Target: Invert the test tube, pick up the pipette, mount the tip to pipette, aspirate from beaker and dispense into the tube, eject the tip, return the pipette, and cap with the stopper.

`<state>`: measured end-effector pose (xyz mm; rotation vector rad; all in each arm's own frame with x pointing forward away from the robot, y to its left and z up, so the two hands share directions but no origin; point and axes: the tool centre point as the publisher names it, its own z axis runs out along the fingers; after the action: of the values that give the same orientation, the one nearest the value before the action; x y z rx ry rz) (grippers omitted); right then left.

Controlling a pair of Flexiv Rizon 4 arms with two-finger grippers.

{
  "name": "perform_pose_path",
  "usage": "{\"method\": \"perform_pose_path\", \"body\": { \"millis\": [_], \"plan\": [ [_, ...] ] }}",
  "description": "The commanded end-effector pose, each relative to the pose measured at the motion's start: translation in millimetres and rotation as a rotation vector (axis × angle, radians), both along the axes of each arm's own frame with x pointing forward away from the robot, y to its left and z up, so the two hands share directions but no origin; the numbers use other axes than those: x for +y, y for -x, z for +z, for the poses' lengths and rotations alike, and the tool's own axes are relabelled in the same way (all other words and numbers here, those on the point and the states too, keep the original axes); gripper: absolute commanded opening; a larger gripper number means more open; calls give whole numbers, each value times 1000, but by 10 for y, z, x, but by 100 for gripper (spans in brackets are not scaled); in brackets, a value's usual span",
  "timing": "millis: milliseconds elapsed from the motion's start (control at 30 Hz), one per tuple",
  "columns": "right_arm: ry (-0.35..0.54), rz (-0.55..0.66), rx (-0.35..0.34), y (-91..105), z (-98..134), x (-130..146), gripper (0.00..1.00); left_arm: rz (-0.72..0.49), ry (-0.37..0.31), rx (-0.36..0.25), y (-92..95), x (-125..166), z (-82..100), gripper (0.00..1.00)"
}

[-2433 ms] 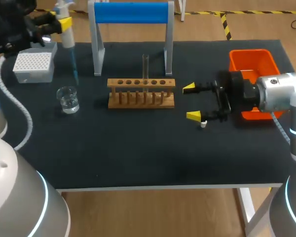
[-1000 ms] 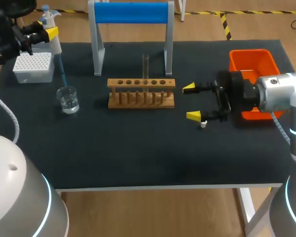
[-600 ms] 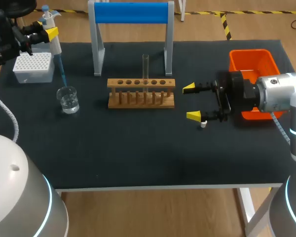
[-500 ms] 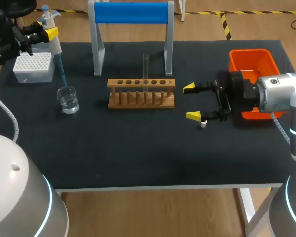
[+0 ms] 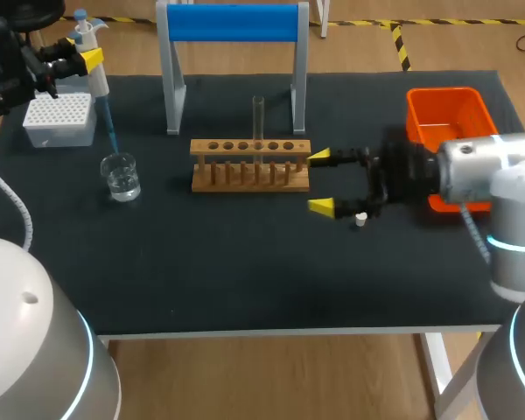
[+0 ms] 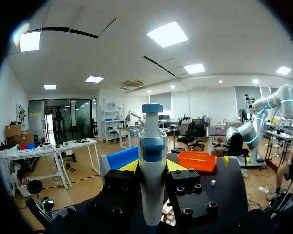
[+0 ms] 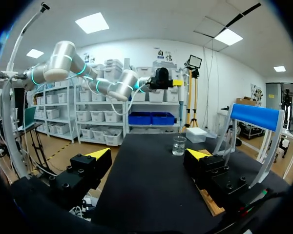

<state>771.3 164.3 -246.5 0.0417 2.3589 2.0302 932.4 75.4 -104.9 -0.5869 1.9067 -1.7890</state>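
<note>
**Q:** Surfaces and fixtures, largest first?

**A:** The bench (image 5: 245,280) has a flat, matte dark cover. At its rear stands a frame stand (image 5: 232,22) with pale legs and a blue top bar. A smooth orange plastic bin (image 5: 446,109) sits by the right edge. A wooden rack (image 5: 250,164) with a row of round holes lies mid-bench. A pale tip box (image 5: 59,118) with a dotted grid top is near the left edge.

**Q:** Task items?

**A:** My left pincer (image 6: 151,166) is clamped on the white-and-blue pipette (image 5: 97,79), held upright. Its slim tip (image 5: 109,131) points down close to the clear glass beaker (image 5: 121,177); I cannot tell whether it is over the mouth. The clear test tube (image 5: 258,118) stands upright in the rack. The small white stopper (image 5: 360,219) lies on the cover.

**Q:** Right side, clearances?

**A:** My right pincer (image 5: 320,182) is spread wide with nothing in it, just off the rack's right end, and the stopper is well below its nearer finger. A broad bare strip runs from the rack to the front edge.
</note>
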Motion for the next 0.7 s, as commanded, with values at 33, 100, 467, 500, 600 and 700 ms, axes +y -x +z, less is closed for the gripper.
{"method": "perform_pose_path", "body": {
  "millis": [33, 100, 467, 500, 600, 700],
  "plan": [
    [81, -19, -19, -40, -84, 582, 100, 2, 1, -2, -6, -7, -5, 0],
    [54, -25, 11, -46, -109, 767, 100, 2, 1, -2, -6, -7, -5, 0],
    [112, -57, 20, -128, -211, 1478, 100, 2, 1, -2, -6, -7, -5, 0],
    [118, -65, 24, -140, -224, 1525, 100, 2, 1, -2, -6, -7, -5, 0],
    [160, -93, 18, -189, -290, 1670, 100, 2, 1, -2, -6, -7, -5, 0],
    [178, -118, 26, -256, -360, 1783, 100, 2, 1, -2, -6, -7, -5, 0]
  ]
}}
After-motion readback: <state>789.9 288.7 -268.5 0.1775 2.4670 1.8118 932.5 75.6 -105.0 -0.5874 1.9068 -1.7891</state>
